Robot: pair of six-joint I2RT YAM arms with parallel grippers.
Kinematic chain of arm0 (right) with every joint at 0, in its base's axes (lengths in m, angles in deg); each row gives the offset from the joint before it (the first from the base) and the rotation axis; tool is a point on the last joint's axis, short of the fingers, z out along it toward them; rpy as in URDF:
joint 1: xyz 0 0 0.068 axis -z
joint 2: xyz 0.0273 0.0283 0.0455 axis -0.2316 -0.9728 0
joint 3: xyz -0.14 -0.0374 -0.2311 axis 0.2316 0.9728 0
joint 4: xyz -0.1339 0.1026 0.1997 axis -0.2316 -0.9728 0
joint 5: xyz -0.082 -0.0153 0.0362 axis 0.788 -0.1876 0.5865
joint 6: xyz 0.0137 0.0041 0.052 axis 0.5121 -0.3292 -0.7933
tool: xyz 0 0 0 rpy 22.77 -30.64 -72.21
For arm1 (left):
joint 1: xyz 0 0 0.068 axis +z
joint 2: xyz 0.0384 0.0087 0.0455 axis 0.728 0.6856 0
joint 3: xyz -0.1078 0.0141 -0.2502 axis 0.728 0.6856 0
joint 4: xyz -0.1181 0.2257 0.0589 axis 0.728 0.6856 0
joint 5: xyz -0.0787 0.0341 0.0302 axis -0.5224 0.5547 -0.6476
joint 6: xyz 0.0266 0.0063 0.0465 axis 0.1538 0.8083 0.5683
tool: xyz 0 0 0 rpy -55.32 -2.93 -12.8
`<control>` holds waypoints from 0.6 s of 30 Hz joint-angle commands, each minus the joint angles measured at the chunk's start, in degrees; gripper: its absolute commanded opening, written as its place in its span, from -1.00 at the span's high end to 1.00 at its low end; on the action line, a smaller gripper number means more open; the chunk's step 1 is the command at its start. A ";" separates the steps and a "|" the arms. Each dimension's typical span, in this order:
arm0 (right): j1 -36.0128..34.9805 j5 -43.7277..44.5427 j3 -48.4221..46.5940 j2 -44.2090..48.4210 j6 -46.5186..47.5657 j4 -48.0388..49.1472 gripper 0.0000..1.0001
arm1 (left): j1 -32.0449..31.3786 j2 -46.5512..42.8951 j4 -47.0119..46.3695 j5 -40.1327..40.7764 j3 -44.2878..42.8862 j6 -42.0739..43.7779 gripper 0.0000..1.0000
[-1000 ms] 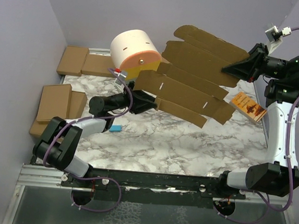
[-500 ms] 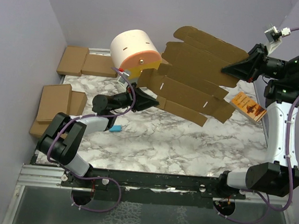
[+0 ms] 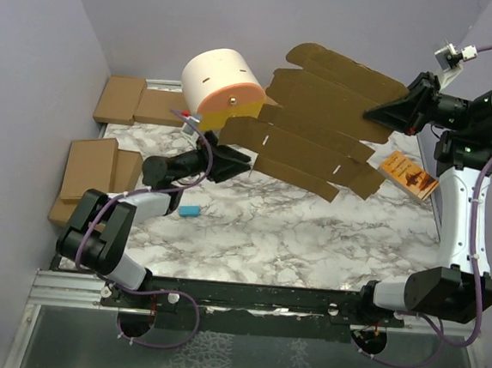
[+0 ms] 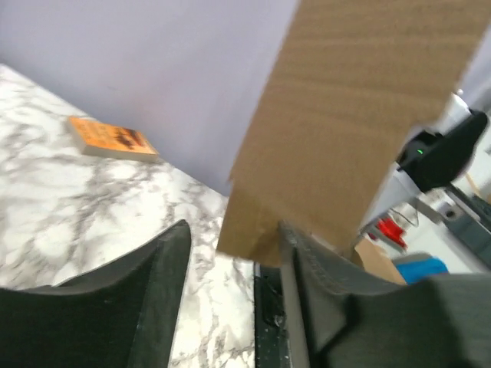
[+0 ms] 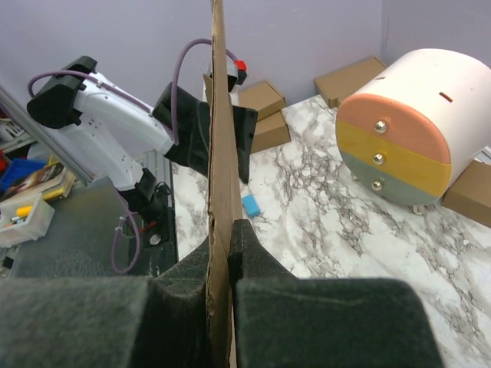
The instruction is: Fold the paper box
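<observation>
The paper box [image 3: 320,130] is a wide brown die-cut sheet with flaps and slots, held tilted in the air over the back of the table. My right gripper [image 3: 388,115] is shut on the sheet's right edge. In the right wrist view the sheet [image 5: 220,138] stands edge-on, pinched between the gripper's [image 5: 222,238] pads. My left gripper [image 3: 235,159] is open at the sheet's lower left flap. In the left wrist view a corner of the sheet [image 4: 337,115] hangs between the gripper's [image 4: 234,249] open jaws, against the right finger [image 4: 322,284].
A white drum [image 3: 220,83] with an orange and yellow face lies at the back. An orange booklet [image 3: 409,175] lies at the right, under the right arm. Ready-made brown boxes [image 3: 92,171] are stacked along the left wall and back left. A small blue block [image 3: 190,211] lies near the left arm.
My left gripper has drawn back slightly to the left along the sheet's lower left flap, and the sheet's lower flaps have shifted a little. The right arm has not moved.
</observation>
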 commanded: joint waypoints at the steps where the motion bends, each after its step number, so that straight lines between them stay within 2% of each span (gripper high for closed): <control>1: 0.70 4.79 -3.07 -0.10 7.46 -7.97 0.98 | 8.42 -5.57 -14.23 4.37 7.13 -1.11 -0.15; 4: 0.70 9.50 -4.23 -1.22 8.24 -9.56 0.98 | 12.10 -7.82 -13.03 9.49 12.36 -0.33 -0.30; 9: 0.70 19.30 -6.82 -3.89 6.00 -10.69 0.98 | 10.87 -7.49 -13.92 16.50 16.69 1.93 -0.33; 12: 0.70 26.34 -7.68 -4.99 3.90 -13.51 0.98 | 4.81 -7.59 -13.95 20.85 17.55 7.39 -0.34; 15: 0.70 33.17 -6.91 -5.44 0.49 -16.46 0.98 | -4.75 -7.45 -12.62 26.93 18.20 17.12 -0.40; 18: 0.70 37.60 -5.30 -4.87 -3.02 -19.13 0.98 | -11.65 -5.89 -12.98 33.06 19.02 26.84 -0.42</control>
